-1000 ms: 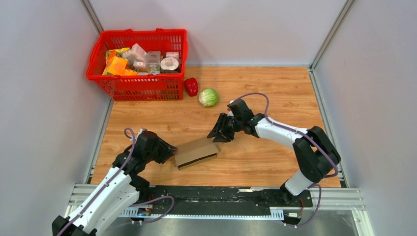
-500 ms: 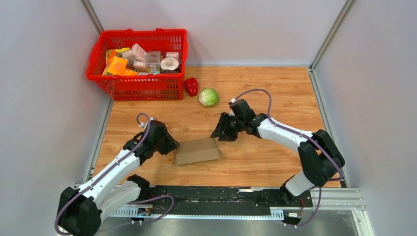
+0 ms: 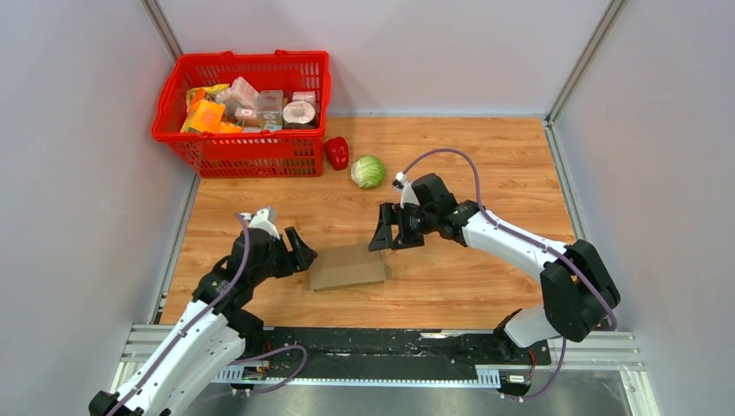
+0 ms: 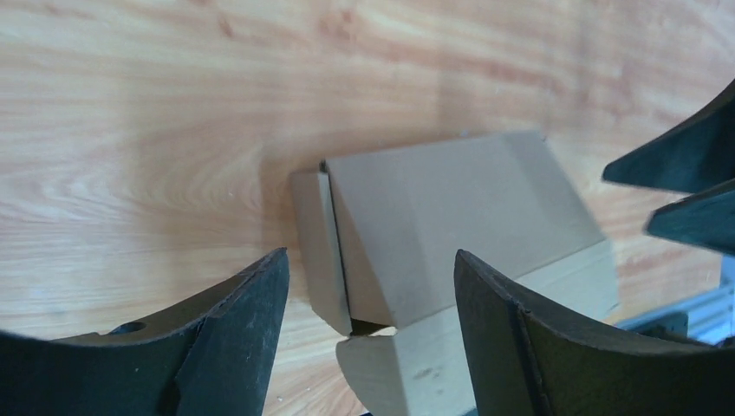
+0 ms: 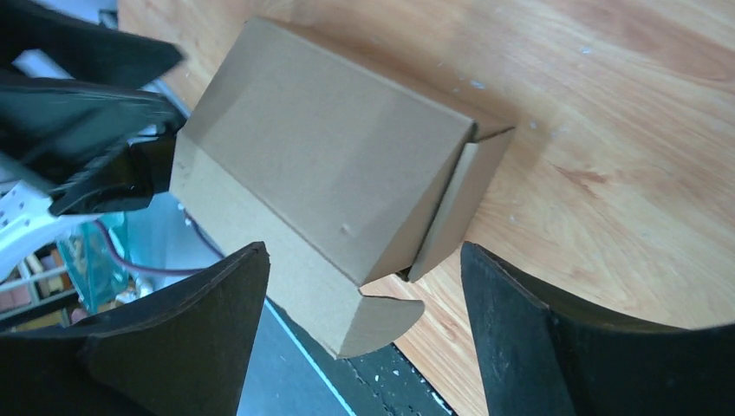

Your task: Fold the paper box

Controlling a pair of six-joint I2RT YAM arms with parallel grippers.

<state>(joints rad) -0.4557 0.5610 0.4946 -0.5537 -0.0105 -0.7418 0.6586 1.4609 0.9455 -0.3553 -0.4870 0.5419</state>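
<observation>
The paper box (image 3: pixel 348 265) is plain brown cardboard, lying on the wooden table between the two arms. Its lid is down, with small side flaps sticking out at both ends. It also shows in the left wrist view (image 4: pixel 451 221) and in the right wrist view (image 5: pixel 321 165). My left gripper (image 3: pixel 297 254) is open and empty, just left of the box's left end, with its fingers (image 4: pixel 234 347) apart from the cardboard. My right gripper (image 3: pixel 387 237) is open and empty, just above the box's right end.
A red mesh basket (image 3: pixel 245 139) full of small printed packages stands at the back left. A red pepper (image 3: pixel 336 152) and a green cabbage (image 3: pixel 367 171) lie beside it. Grey walls close in the left, back and right sides. A black rail (image 3: pixel 390 347) runs along the near edge.
The box stayed lying on the table. My left gripper let go, opened and rose slightly. My right gripper shifted a little up and right.
</observation>
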